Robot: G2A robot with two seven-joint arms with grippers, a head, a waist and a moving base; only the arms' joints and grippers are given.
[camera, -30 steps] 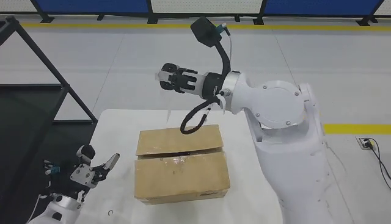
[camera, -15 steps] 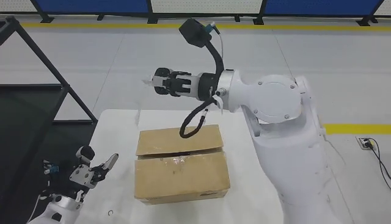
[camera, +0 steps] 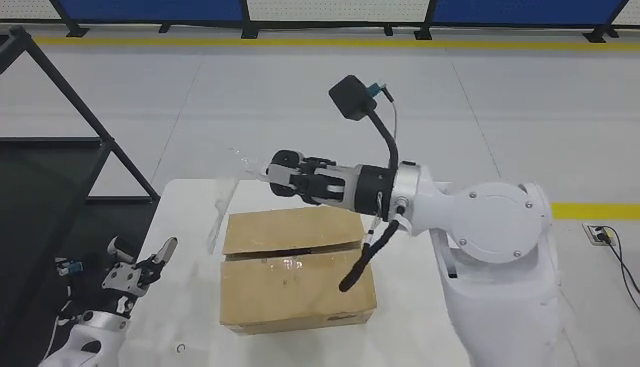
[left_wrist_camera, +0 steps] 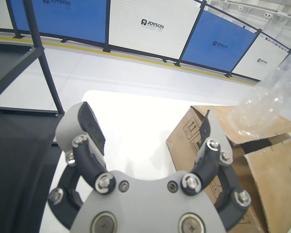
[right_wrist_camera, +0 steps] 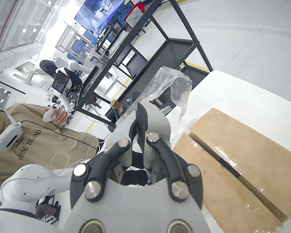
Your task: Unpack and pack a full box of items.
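We judge unpacking barely begun: the box sits mid-frame on the worktop, flaps nearly shut, our right jaws clamped on film just upper-left of it, left jaws apart.

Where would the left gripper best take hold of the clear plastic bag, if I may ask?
Probably its loose lower end, from the robot's left: the plastic bag hangs from the shut right gripper, trailing toward the box's left end, nearest the open left gripper.
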